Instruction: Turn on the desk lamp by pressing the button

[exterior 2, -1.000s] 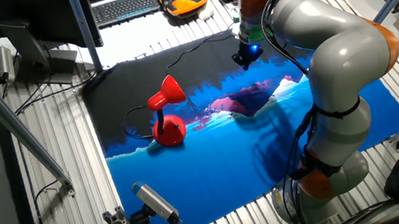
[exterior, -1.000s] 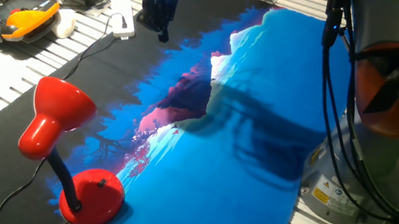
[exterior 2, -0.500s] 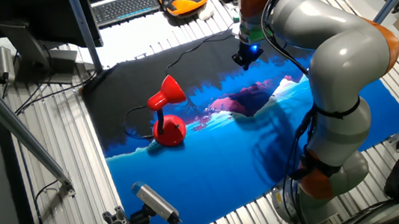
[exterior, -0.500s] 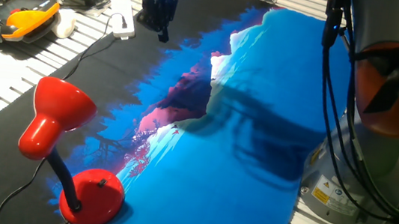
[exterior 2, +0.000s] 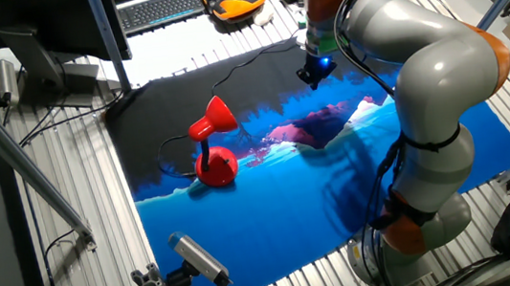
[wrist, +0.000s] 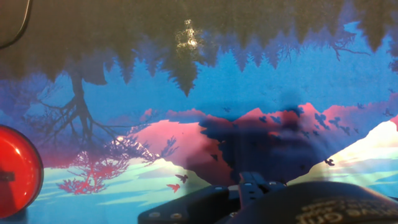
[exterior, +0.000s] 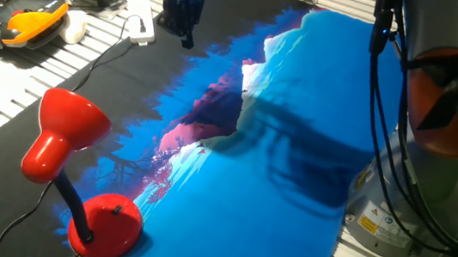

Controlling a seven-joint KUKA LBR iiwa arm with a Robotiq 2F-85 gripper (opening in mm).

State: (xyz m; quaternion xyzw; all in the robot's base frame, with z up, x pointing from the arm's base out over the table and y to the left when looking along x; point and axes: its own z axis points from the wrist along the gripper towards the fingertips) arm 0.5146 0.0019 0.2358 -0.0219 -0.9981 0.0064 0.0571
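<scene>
The red desk lamp [exterior: 65,134] stands at the near left of the printed mat, shade tilted up, black neck bending down to its domed base [exterior: 105,228]. The small dark button [exterior: 117,211] sits on top of the base. The other fixed view shows the lamp [exterior 2: 213,146] left of the mat's middle. My gripper [exterior: 185,34] hangs above the mat's far edge, well away from the lamp; it also shows in the other fixed view [exterior 2: 311,77]. The first fixed view shows the fingertips clearly. In the hand view a red rounded part of the lamp [wrist: 18,172] lies at the left edge.
An orange-and-black handheld device [exterior: 21,22] and a white block [exterior: 140,27] lie beyond the mat at the far left. A keyboard [exterior 2: 160,6] is at the back. My own arm base [exterior: 436,135] and cables stand at the right. A camera on a stand [exterior 2: 197,257] is by the front edge.
</scene>
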